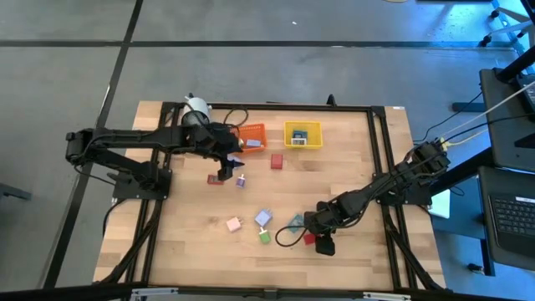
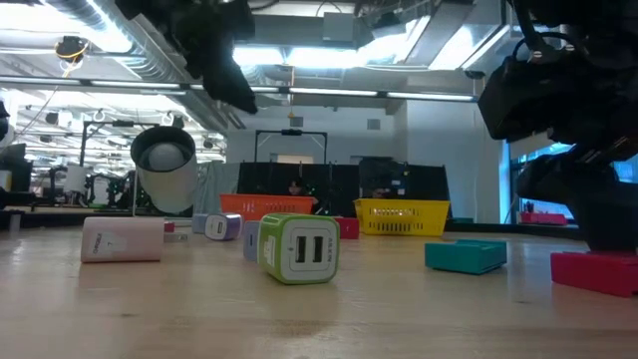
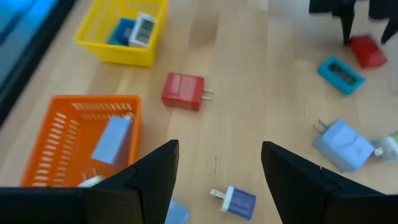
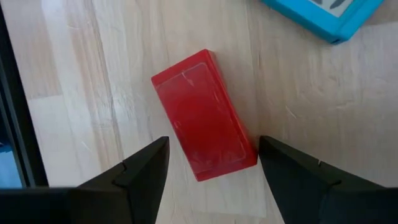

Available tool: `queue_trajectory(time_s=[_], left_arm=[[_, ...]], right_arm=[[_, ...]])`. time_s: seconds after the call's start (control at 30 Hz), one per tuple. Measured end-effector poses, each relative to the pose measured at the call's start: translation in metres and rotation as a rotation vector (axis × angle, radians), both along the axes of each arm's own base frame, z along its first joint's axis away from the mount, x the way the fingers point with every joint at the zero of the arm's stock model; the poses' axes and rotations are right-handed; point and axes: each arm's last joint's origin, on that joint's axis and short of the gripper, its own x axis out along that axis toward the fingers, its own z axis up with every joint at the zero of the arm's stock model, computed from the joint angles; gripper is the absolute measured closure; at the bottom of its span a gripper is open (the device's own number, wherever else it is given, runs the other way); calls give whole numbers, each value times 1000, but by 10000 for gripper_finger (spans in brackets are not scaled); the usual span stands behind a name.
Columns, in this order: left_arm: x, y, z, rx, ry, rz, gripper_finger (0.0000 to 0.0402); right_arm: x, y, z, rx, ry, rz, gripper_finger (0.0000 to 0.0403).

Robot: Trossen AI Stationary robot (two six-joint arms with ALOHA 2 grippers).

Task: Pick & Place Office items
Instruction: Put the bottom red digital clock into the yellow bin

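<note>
The office items are small blocks and plug-like pieces scattered on the wooden table. My right gripper is open and points steeply down near the front right. Its fingers stand on either side of a red block that lies flat on the table; I see no touch. A teal block lies just beside it. My left gripper hangs open above the table in front of the orange bin, with a small lilac plug on the table below it. A red plug block lies farther off.
The orange bin and the yellow bin stand at the far edge, each holding small pieces. A white cylinder stands at the far left. Pink, lilac and green blocks lie near the front centre.
</note>
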Motion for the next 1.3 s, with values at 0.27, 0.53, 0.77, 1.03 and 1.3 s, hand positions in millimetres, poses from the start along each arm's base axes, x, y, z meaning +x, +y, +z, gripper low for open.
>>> queue_trajectory(time_s=[0.27, 0.53, 0.77, 1.03, 1.3], left_arm=[[20, -10, -16, 33, 22, -91, 176], [18, -11, -11, 30, -5, -84, 176], [18, -11, -11, 30, -4, -84, 176], [18, -11, -11, 30, -4, -83, 176], [17, -11, -11, 29, 0, -83, 176]], right_arm=[[-1, 1, 0, -1, 2, -1, 158], [-1, 2, -1, -5, 3, -17, 158], [-4, 6, -1, -14, 4, -34, 182], [-5, 9, -1, -2, 11, -45, 165], [-8, 14, -1, 26, 35, -49, 158]])
